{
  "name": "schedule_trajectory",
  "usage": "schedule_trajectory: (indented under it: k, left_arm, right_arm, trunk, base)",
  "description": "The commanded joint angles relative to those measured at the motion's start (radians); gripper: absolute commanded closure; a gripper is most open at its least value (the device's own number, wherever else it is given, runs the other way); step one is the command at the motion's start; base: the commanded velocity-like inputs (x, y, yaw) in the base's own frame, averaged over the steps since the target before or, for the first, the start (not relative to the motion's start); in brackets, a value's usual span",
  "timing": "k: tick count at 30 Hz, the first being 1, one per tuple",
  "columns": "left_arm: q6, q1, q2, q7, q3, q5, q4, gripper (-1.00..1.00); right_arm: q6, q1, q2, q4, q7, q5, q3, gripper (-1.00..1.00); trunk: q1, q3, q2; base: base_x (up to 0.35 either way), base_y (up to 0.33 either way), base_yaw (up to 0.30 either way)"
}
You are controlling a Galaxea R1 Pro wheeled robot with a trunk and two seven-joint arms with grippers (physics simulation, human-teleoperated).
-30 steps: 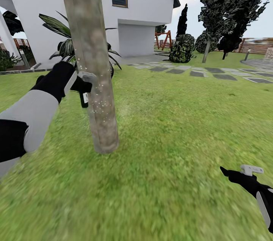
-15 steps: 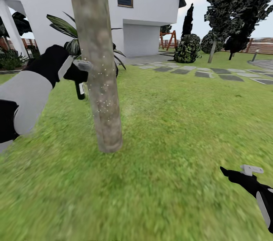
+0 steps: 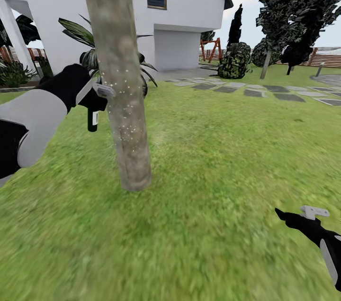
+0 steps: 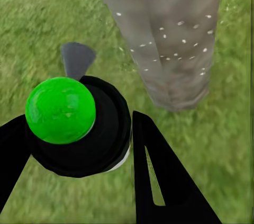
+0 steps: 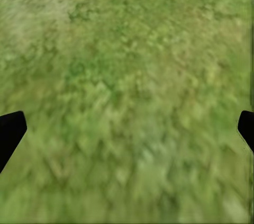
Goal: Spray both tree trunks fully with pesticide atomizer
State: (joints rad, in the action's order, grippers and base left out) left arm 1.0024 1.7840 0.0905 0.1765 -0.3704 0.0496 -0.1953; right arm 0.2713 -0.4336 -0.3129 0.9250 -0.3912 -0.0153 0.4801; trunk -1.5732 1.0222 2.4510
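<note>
The left gripper, clamped on the pesticide atomizer, has dropped slightly beside the tree trunk; white droplets fleck the bark, so coverage continues; the right gripper hangs wide, empty

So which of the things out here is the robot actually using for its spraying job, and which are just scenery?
Part of the job:
- pesticide atomizer, held in the left gripper
- speckled tree trunk
- tall tree

Just scenery:
- white house
- stepping stones
- round bush
- right gripper, idle

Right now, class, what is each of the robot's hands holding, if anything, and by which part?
The left hand holds the pesticide atomizer by its upper body, just below the spray head. The right hand holds nothing; it is open above the grass.
</note>
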Motion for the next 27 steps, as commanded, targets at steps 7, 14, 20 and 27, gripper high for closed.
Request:
schedule_trajectory:
  k: [7,14,20,27]
  left_arm:
    - [-0.001,0.000,0.000,0.000,-0.001,0.001,-0.001,1.00]
    - [-0.001,0.000,0.000,0.000,-0.001,0.001,-0.002,1.00]
    - [-0.001,0.000,-0.001,0.000,-0.001,0.001,-0.001,1.00]
    - [-0.001,0.000,-0.002,0.000,-0.001,0.001,-0.001,1.00]
  right_arm:
    - [0.000,0.000,0.000,0.000,0.000,0.000,0.000,-1.00]
    - [0.000,0.000,0.000,0.000,0.000,0.000,0.000,-1.00]
    - [0.000,0.000,0.000,0.000,0.000,0.000,0.000,-1.00]
    - [0.000,0.000,0.000,0.000,0.000,0.000,0.000,-1.00]
  trunk:
    - [0.000,0.000,0.000]
    - [0.000,0.000,0.000]
    - [0.000,0.000,0.000]
    - [0.000,0.000,0.000]
  base:
    - [-0.082,-0.291,0.201]
    - [-0.239,-0.210,0.260]
    - [-0.048,-0.265,0.200]
    - [-0.001,-0.140,0.036]
